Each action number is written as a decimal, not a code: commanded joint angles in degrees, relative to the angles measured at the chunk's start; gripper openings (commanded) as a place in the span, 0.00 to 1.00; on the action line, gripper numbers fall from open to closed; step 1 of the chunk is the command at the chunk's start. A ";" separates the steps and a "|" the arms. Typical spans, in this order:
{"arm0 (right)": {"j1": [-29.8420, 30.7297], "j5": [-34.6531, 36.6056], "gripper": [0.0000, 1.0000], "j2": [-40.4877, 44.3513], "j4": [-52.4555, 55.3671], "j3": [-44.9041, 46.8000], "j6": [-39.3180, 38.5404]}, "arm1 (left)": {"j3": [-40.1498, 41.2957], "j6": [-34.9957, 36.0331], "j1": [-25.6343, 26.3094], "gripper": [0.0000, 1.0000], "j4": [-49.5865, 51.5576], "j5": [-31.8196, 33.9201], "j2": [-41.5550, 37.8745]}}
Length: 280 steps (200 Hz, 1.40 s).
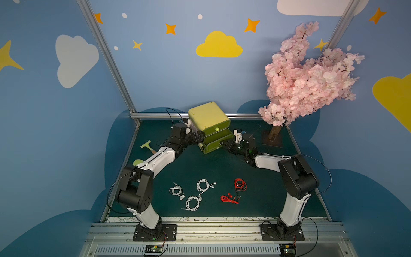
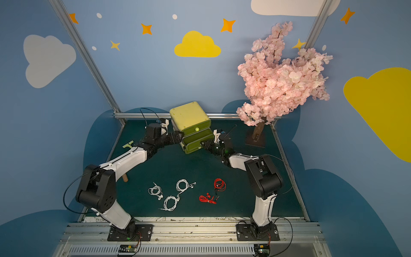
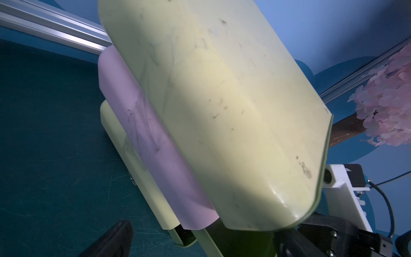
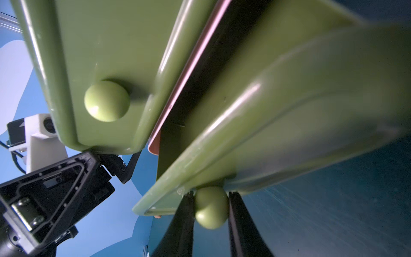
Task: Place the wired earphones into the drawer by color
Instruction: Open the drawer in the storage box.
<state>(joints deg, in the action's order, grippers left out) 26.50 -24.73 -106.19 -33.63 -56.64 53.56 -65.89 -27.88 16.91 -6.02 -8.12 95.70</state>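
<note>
Three white wired earphones (image 1: 176, 191) (image 1: 202, 185) (image 1: 192, 203) and two red ones (image 1: 240, 184) (image 1: 229, 198) lie coiled on the dark mat near the front, seen in both top views. No gripper touches them. The green drawer cabinet (image 1: 209, 115) stands at the back centre. My right gripper (image 4: 211, 195) is shut on the round knob (image 4: 211, 209) of a drawer (image 1: 216, 135) below the top one, which is pulled partly out. My left gripper (image 1: 199, 136) is open against the cabinet's left side; only one finger (image 3: 111, 240) shows in its wrist view.
A pink blossom tree (image 1: 311, 73) stands on a dark base at the back right. A green tool with a wooden handle (image 1: 146, 145) lies at the left behind my left arm. An aluminium rail (image 1: 155, 115) bounds the back of the mat.
</note>
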 commanded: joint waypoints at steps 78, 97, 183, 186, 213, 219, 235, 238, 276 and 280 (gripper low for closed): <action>-1.65 -0.75 0.24 12.50 1.41 10.58 -5.55 | -1.09 -0.21 -0.13 1.00 0.00 1.18 -0.43; -1.79 -0.76 0.24 13.95 2.20 12.00 -6.15 | -1.14 -0.33 -0.11 1.00 0.03 1.18 -0.51; -2.43 -2.37 0.26 13.63 3.63 12.59 -7.20 | -0.87 -0.32 0.17 1.00 0.53 1.35 -0.86; -2.46 -2.49 0.27 13.45 3.65 12.42 -7.11 | -0.86 -0.32 0.15 1.00 0.57 1.35 -0.87; -2.72 -3.21 0.31 12.50 3.62 11.51 -6.98 | -0.36 -0.37 0.23 1.00 0.50 1.35 -1.17; -2.85 -3.13 0.33 12.42 3.70 11.38 -6.98 | -0.17 -0.41 0.21 1.00 0.41 1.35 -1.26; -2.82 -2.87 0.36 12.59 4.07 11.29 -7.15 | 0.09 -0.38 0.23 1.00 0.28 1.35 -1.48; -2.85 -2.87 0.37 12.65 4.18 11.29 -7.23 | 0.15 -0.31 0.23 1.00 0.33 1.35 -1.53; -3.12 -2.45 0.46 14.05 6.40 10.97 -8.33 | 0.26 -0.35 0.33 1.00 0.96 1.44 -2.41; -3.12 -2.36 0.47 14.28 6.72 10.96 -8.49 | 0.30 -0.45 0.32 1.00 1.05 1.44 -2.57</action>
<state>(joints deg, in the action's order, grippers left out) 23.68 -27.07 -93.25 -28.64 -43.97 46.78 -65.89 -28.16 17.17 -5.63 -7.46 95.48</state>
